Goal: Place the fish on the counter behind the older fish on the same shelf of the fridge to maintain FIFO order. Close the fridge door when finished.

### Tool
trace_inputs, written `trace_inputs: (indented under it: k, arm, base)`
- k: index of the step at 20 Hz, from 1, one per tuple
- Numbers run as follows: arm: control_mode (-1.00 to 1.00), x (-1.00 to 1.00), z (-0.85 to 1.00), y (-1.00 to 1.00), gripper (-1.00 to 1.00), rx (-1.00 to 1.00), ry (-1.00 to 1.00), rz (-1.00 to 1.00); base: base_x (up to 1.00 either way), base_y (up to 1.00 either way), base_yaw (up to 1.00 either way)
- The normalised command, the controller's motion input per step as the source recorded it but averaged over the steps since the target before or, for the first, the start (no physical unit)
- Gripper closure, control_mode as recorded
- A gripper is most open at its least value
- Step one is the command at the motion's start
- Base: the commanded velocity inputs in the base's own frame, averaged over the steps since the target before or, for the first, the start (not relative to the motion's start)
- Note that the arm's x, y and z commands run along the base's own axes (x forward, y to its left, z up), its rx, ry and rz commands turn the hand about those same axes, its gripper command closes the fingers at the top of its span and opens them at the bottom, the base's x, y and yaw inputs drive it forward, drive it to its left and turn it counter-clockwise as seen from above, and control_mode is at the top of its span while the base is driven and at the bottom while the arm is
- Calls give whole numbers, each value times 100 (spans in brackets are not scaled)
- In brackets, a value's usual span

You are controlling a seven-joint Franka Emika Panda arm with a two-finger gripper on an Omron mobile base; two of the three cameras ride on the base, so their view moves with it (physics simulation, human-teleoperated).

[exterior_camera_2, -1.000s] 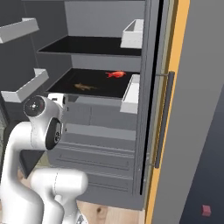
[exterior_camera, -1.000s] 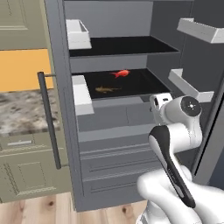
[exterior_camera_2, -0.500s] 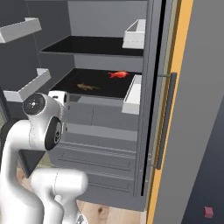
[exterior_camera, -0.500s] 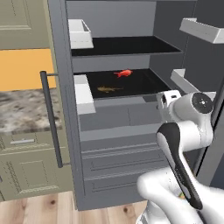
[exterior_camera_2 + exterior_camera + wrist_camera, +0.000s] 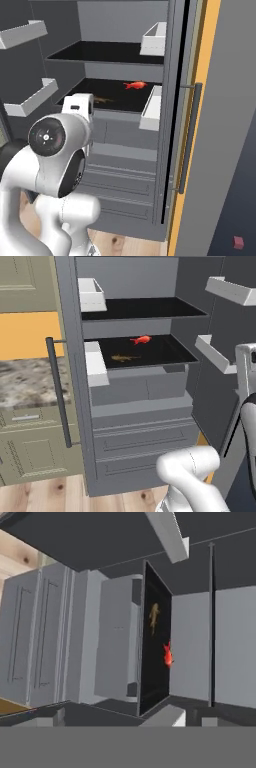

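Arm: white links rise at the lower right of the left base view; in the right base view a round white joint fills the lower left.
End effector: its fingers cannot be made out, so I cannot tell whether it is open or closed.
Counter [image 5: 22, 381]: marbled stone slab at 9 o'clock in the left base view, left of the fridge [image 5: 145, 406], above beige cabinet drawers.
Fridge doors: both stand open; a long dark bar handle [image 5: 59, 393] runs down the left door's edge.
Drawers [image 5: 145, 441]: grey fronts at the bottom of the fridge, below the shelf [image 5: 165, 358].
Older fish [image 5: 124, 358]: brown-tan, lying on the shelf near its front rim, toward the left side.
Fish [image 5: 142, 339]: bright red-orange, on the same shelf, behind the older fish at about its 1 o'clock, apart from it.
Door bins: a white bin [image 5: 95, 363] sits just left of the shelf; another white bin [image 5: 91, 295] hangs above it.
Upper shelf [image 5: 145, 307]: black panel one level above.
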Motion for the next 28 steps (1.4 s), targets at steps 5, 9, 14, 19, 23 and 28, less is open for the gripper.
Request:
trace_inputs:
  k: [5,9,14,19,23,28]
  arm:
    - [-100,-20,15,-66,-100,-10,-15,0]
    - [-100,-14,38,-73,-100,-15,-24,0]
    - [-100,-6,9,-73,-100,-8,-22,-8]
    - [-100,5,-10,-64,-100,0,-12,-7]
    - [-100,46,-33,-58,-100,7,-11,3]
    - [-100,51,-30,-37,-100,10,-1,9]
  base:
    - [0,0,0]
    - [0,0,0]
    - [0,0,0]
    - [0,0,0]
    - [0,0,0]
    - [0,0,0]
